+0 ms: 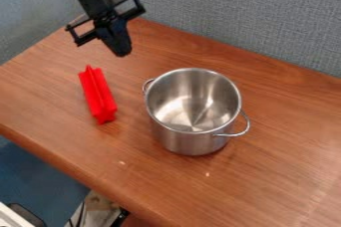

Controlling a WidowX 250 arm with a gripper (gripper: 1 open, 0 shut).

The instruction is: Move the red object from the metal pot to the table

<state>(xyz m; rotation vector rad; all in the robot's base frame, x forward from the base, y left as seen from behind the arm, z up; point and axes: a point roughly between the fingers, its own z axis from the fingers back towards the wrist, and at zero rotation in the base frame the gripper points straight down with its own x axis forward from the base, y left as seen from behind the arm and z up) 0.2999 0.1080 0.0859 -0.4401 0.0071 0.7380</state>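
The red bar (pixel 98 94) lies on the table (pixel 273 171), toward its left edge, just beside the pot (pixel 196 111) on the pot's left and apart from its wall. It rests on a long narrow side, running roughly from the back toward the front edge, and nothing touches it. That placement looks settled: it sits flat on the wood with no lean against the pot, so the task reads as done in substance.

The pot stands upright near the middle of the table, empty, its bright floor bare. One loop handle faces the bar and the other points toward the front right.

The gripper (pixel 115 42) hangs above the table's back left part, beyond the far end of the bar and well clear of it, pointing steeply down. Its fingers are pressed together and pinch nothing; nothing red shows at the tip. With the bar free below and the arm off to the back, this looks like a withdrawal posture rather than an approach.
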